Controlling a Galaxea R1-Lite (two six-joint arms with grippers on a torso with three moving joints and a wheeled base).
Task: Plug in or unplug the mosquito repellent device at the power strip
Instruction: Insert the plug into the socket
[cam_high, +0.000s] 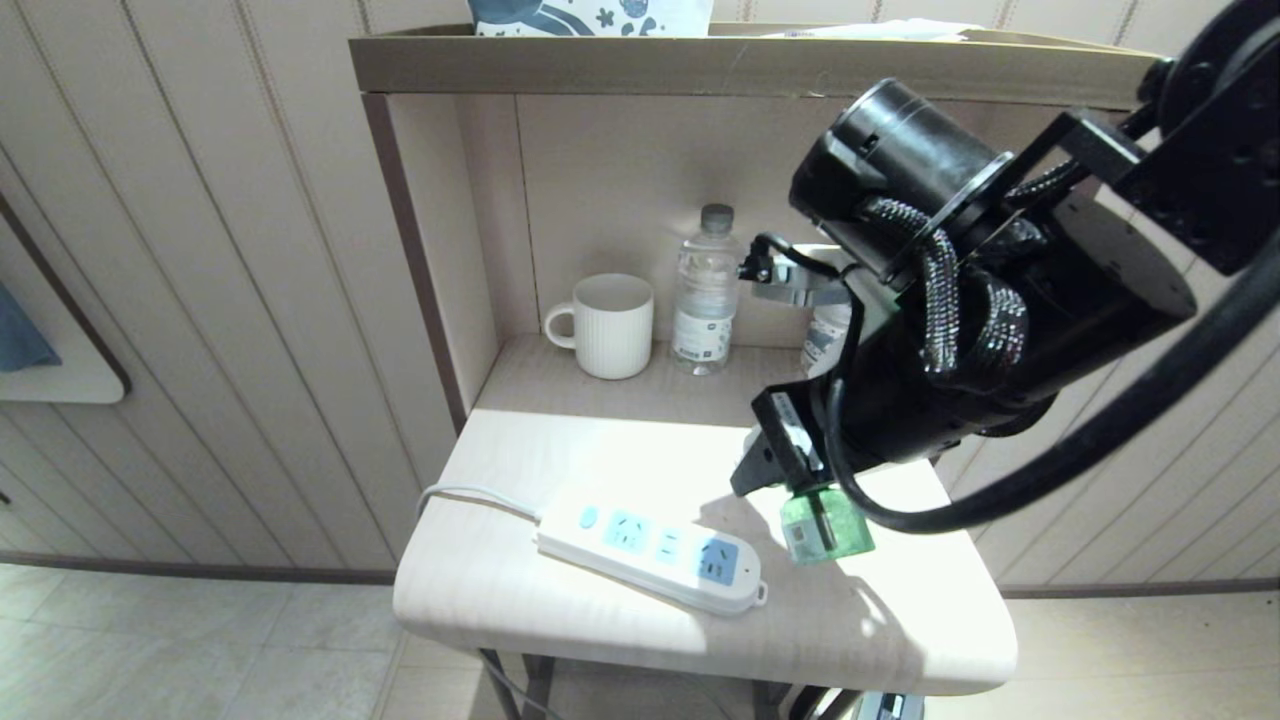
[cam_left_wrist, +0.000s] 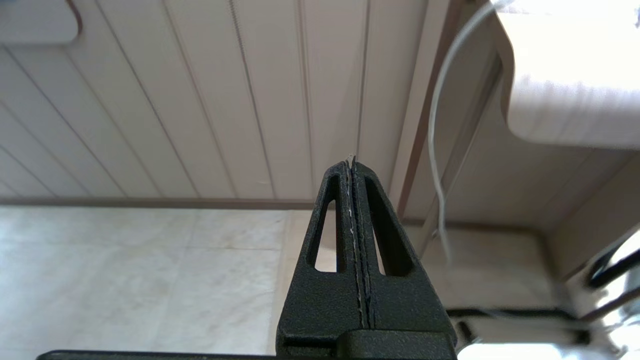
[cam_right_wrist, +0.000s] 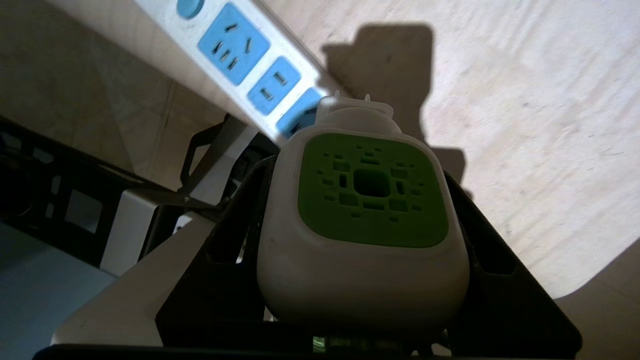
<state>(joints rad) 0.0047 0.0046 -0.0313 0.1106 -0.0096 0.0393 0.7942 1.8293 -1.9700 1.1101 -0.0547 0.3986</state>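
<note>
On the pale wood-grain table (cam_high: 560, 470) in front of me lies the power strip (cam_high: 650, 545), a long flat white plastic bar with rounded ends. Its three light-blue socket faces are unoccupied, a small round blue button sits at the end nearer the white cord (cam_high: 470, 495), and the cord leaves over the table's left edge. I can read no writing on the strip.

The right gripper (cam_high: 790, 470) hangs above the table just beside the strip's far end, with its black fingers clamped on the two sides of the mosquito repellent device (cam_right_wrist: 362, 220). The device is held clear of the strip and is not plugged in. In the right wrist view its head is a smooth white rounded housing with a matte green square panel pierced by small rectangular vents, and two plug prongs project from its far edge. In the head view its translucent green liquid bottle shows below the fingers; the label on it is too small to read.

In the open shelf behind stand a ribbed white mug (cam_high: 608, 325) and a clear plastic water bottle (cam_high: 705, 290) with a grey cap and an unreadable white label.

The left gripper (cam_left_wrist: 352, 162) points at the panelled wall beside the table, its ribbed black fingers pressed together on nothing.
</note>
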